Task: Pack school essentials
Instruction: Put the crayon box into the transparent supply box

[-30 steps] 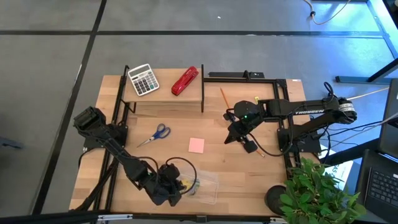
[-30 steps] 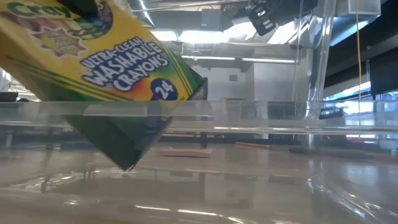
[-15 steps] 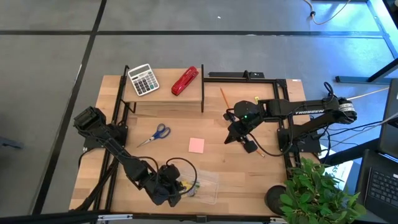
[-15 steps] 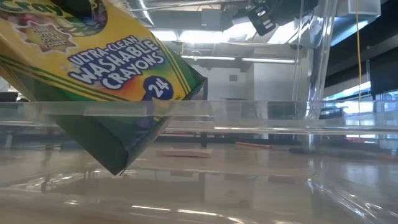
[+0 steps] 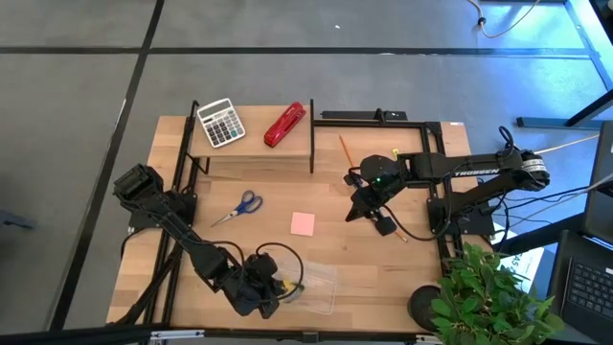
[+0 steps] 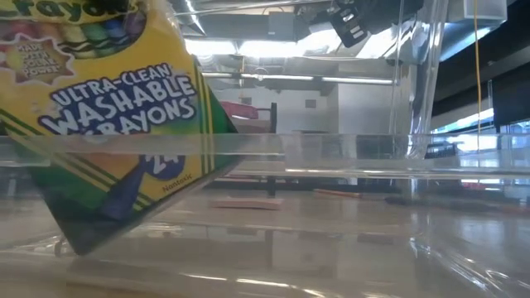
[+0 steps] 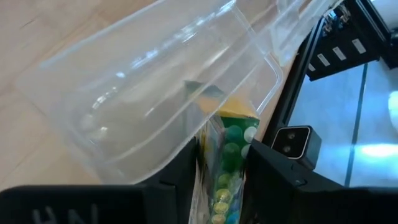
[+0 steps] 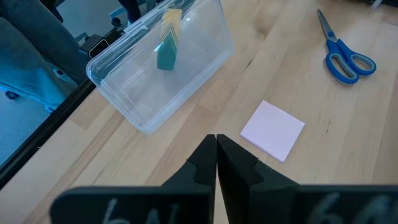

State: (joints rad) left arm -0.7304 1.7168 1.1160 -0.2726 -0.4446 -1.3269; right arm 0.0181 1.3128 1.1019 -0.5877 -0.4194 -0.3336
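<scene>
1. The crayon box (image 6: 116, 124), yellow and green and printed "Ultra-Clean Washable Crayons", stands tilted inside the clear plastic bin (image 5: 316, 287), its lower corner down near the bin's floor. The bin sits at the near edge of the tabletop (image 5: 287, 254), a little left of the middle.
2. The left claw (image 7: 221, 180) is at the bin's left end; in the left wrist view the box sits between its two fingers (image 7: 183, 168), which stand slightly apart on either side of it and still seem to grip it.
3. The pink sticky-note pad (image 5: 303, 223) lies flat on the tabletop beyond the bin, about mid-table.
4. The blue-handled scissors (image 5: 239, 206) lie left of the pad and farther back, apart from it.
5. An orange pencil (image 5: 343, 148) lies toward the far side, right of the raised shelf (image 5: 251, 144).
6. The right claw (image 8: 216, 155) hovers over the tabletop right of the pad, fingers pressed together and holding nothing.
7. On the shelf at the far side rest a white-grey calculator (image 5: 220, 122) and a red stapler (image 5: 284, 125), side by side but apart.
</scene>
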